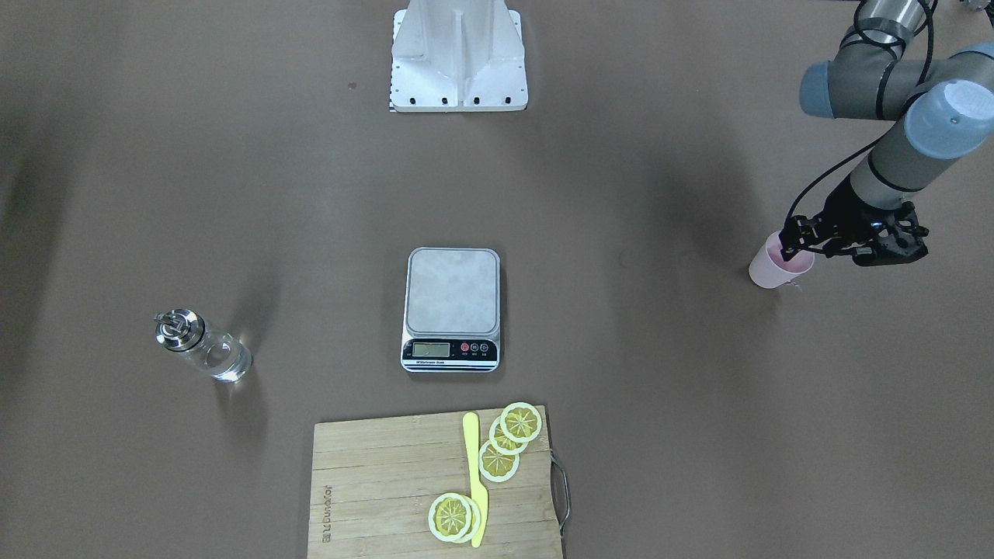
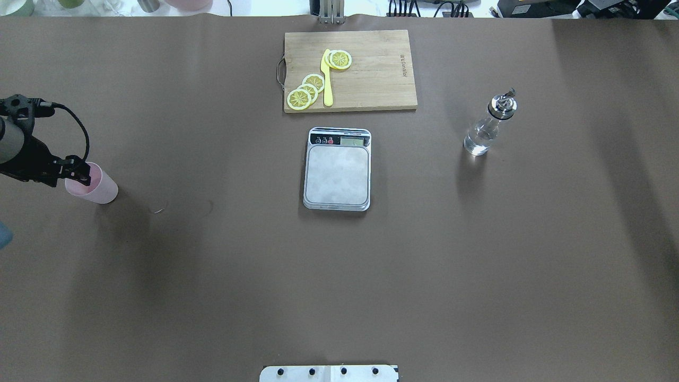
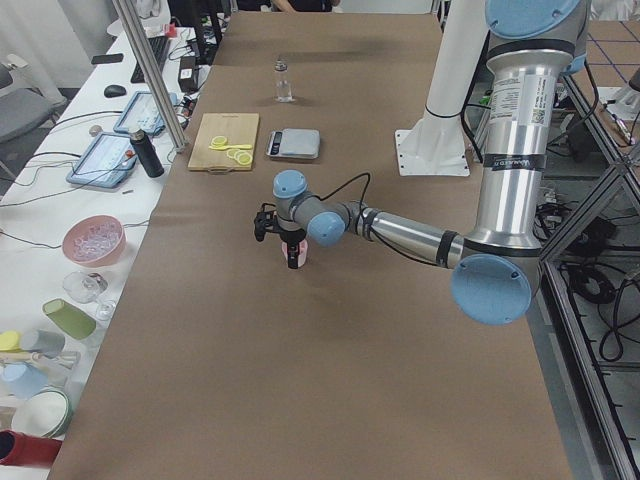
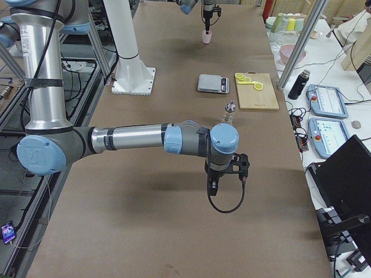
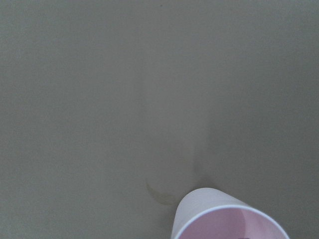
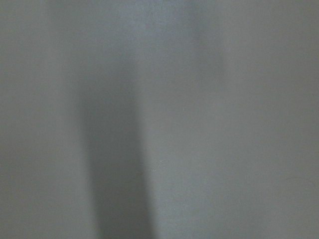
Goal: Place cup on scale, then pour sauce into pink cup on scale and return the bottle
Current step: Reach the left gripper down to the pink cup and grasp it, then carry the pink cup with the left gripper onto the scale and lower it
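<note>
The pale pink cup (image 1: 767, 272) stands upright on the brown table far out on my left side, and it also shows in the overhead view (image 2: 105, 189) and at the bottom of the left wrist view (image 5: 219, 219). My left gripper (image 1: 796, 250) is down at its rim and closing on the cup wall, one finger inside. The scale (image 1: 453, 291) sits bare at the table's middle. The clear glass bottle (image 1: 203, 347) with its metal cap stands on my right side, holding clear sauce. My right gripper (image 4: 214, 184) hangs over bare table, seen only from the side; I cannot tell its state.
A wooden cutting board (image 1: 373, 481) with lemon slices (image 1: 498, 460) and a yellow knife (image 1: 474, 473) lies just beyond the scale. The white robot base (image 1: 458, 54) stands at my edge. Bowls, bottles and tablets sit off the table's far side (image 3: 95, 240).
</note>
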`<state>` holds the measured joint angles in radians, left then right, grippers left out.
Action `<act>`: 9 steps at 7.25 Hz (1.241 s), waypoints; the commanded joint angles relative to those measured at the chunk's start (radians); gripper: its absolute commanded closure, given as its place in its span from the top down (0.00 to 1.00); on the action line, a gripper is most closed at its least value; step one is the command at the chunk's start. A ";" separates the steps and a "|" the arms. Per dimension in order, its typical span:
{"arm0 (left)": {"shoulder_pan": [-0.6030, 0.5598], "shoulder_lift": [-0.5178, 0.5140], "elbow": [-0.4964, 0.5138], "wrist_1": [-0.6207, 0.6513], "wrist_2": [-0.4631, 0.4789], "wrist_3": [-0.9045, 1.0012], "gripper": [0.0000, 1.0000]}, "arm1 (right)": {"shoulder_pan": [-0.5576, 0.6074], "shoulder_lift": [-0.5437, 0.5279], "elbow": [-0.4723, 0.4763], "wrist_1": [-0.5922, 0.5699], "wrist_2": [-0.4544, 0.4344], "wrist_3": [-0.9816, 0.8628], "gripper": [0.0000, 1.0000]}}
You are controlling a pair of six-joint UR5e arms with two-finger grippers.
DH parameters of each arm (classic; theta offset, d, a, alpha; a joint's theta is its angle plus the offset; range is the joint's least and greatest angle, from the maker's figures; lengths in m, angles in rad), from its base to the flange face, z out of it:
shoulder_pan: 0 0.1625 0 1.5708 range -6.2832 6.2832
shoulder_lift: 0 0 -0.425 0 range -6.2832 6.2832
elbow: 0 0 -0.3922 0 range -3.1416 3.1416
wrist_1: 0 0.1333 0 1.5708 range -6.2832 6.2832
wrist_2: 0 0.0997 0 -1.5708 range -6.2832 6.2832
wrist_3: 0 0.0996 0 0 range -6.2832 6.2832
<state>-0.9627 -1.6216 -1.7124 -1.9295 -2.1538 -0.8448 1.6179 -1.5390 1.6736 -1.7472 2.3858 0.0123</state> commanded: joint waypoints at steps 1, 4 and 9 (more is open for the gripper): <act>0.001 -0.007 0.007 0.006 -0.003 -0.020 0.00 | -0.004 0.000 0.000 0.000 0.003 0.002 1.00; -0.031 -0.061 0.000 0.042 -0.059 -0.102 0.00 | -0.004 0.011 0.032 0.000 0.010 0.003 1.00; 0.072 -0.493 -0.088 0.415 -0.056 -0.527 0.00 | -0.006 0.091 0.152 0.002 0.099 0.002 1.00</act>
<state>-0.9698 -2.0302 -1.7901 -1.5350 -2.2467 -1.2219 1.6139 -1.4791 1.8134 -1.7454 2.4643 0.0126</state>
